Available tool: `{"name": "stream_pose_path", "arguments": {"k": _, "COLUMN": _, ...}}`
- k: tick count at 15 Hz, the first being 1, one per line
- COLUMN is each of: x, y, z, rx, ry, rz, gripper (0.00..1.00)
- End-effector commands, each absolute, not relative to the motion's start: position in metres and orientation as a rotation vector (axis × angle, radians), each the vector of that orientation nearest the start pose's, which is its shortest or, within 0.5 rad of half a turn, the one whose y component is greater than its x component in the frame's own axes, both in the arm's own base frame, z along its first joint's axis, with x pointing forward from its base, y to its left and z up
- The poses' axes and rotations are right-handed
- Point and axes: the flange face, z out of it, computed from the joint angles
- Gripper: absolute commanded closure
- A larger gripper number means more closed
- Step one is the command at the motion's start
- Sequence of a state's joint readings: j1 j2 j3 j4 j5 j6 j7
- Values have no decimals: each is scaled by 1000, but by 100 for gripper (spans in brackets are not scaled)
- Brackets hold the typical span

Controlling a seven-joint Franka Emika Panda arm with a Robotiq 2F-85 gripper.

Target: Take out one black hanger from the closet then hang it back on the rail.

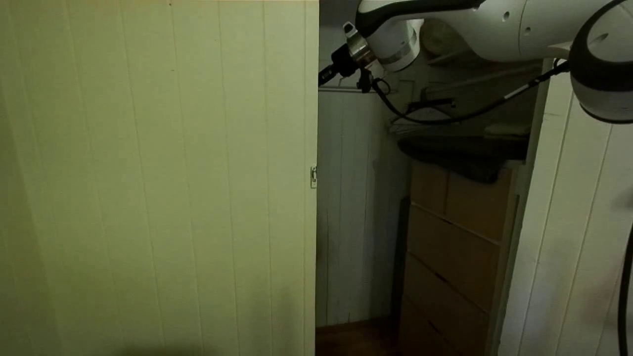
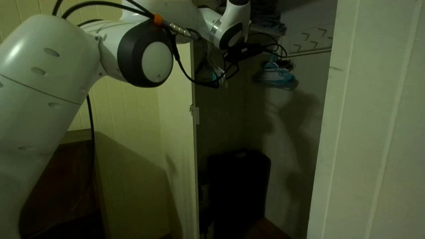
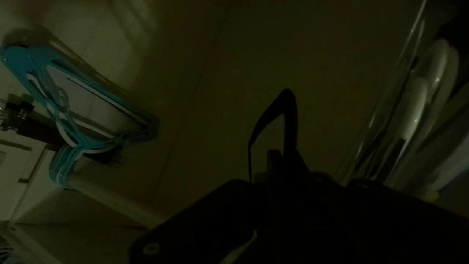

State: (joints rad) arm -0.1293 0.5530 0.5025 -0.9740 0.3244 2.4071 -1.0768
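In the wrist view the black hanger [image 3: 291,126] stands out between the close-set fingertips of my gripper [image 3: 287,163], which is shut on it. One sloping arm and its narrow end show; the hook is hidden, so I cannot tell whether it touches the rail. The pale rail [image 3: 113,201] runs behind the gripper. In an exterior view the gripper [image 1: 327,75] is beside the rail [image 1: 353,90], partly hidden by the door edge, high inside the closet [image 1: 353,198]. In an exterior view the gripper [image 2: 230,54] is dark and its fingers are hard to make out.
Teal and white hangers [image 3: 77,121] and a dark clip hanger [image 3: 40,132] hang at one rail end. Pale hangers [image 3: 414,110] hang close on the gripper's other side. A white panelled door [image 1: 198,173], wooden drawers [image 1: 452,237] and a black suitcase [image 2: 237,189] bound the space.
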Motion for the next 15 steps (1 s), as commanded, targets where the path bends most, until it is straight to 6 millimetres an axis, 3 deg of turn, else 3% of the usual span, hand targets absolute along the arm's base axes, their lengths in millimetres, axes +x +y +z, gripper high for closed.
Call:
{"name": "stream_pose_path", "arguments": {"k": 1, "x": 739, "y": 156, "z": 684, "rx": -2138, "ry": -1447, "rz": -1459, "gripper": 99}}
{"name": "stream_pose_path", "arguments": {"k": 4, "x": 741, "y": 161, "z": 674, "rx": -2155, "ry": -1497, "rz": -1367, "gripper": 99}}
{"name": "stream_pose_path", "arguments": {"k": 8, "x": 739, "y": 144, "z": 678, "rx": -2185, "ry": -1495, "rz": -1313, "gripper": 99}}
{"name": "stream_pose_path", "arguments": {"k": 9, "x": 738, "y": 137, "z": 682, "rx": -2202, "ry": -1487, "rz": -1315, "gripper": 69}}
{"name": "stream_pose_path", "arguments": {"k": 10, "x": 738, "y": 131, "z": 686, "rx": -2208, "ry": -1474, "rz": -1323, "gripper": 68}}
{"name": "stream_pose_path", "arguments": {"k": 15, "x": 735, "y": 115, "z": 702, "rx": -2228, "ry": -1449, "rz": -1389, "gripper": 36}}
